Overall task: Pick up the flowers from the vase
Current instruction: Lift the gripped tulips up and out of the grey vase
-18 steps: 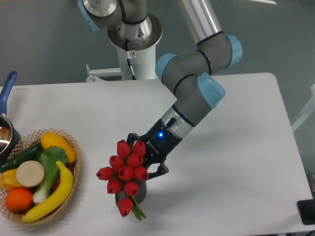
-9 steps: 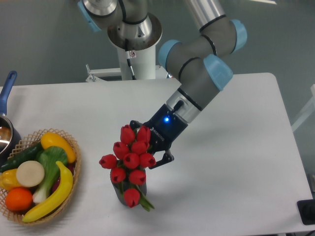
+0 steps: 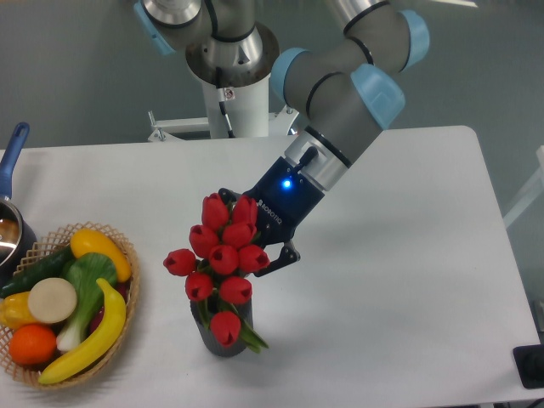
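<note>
The flowers (image 3: 219, 259), a bunch of red closed tulip buds with green stems and leaves, are seen front-centre on the white desk (image 3: 408, 255), with the stem ends reaching into the mouth of the vase (image 3: 223, 335). The vase is dark grey, small, upright, resting on the desk directly under the bunch; most of its upper part is covered by the lowest bud and leaves. One bud is seen hanging low over the vase front, one sticking out to the left of the bunch. The claw (image 3: 255, 242) is placed at the right rear of the bunch, at bud height, with a black finger visible on each side of the upper buds; it appears clamped on the flowers, though the contact itself is hidden by the buds. A blue light is lit on the claw body. The arm is angled down from upper right, grey with light blue joint caps. A wicker basket (image 3: 127, 255) with toy fruit and vegetables is set at the left edge of the desk, well apart from the vase. A metal pot (image 3: 10, 229) with a blue handle is partly cut off at the far left, just behind the basket. The arm's white base column (image 3: 242, 102) is seen behind the desk.
</note>
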`<state>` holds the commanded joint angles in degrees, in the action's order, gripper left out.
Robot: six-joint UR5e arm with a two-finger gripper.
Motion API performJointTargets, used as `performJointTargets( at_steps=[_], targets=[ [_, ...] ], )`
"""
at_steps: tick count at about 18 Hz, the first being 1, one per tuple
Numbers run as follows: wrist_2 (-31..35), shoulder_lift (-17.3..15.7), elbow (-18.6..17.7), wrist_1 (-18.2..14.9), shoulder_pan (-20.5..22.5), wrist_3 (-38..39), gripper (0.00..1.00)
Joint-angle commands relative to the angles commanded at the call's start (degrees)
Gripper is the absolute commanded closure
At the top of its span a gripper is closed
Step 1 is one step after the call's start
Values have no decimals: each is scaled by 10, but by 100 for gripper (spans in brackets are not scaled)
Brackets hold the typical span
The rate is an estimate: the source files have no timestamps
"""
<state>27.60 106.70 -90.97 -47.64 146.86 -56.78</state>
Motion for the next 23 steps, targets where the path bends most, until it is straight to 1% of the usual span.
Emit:
performJointTargets(
  at_steps=[10,12,16,20,23],
  targets=[
    [-1,-1,46,0,6,75,63],
    [-1,-1,52,0,8,90,63],
    [-3,-1,58,4,10,95,63],
    [-21,-1,76,4,14,133,63],
    [-22,-1,83,4,17,134,63]
  ],
)
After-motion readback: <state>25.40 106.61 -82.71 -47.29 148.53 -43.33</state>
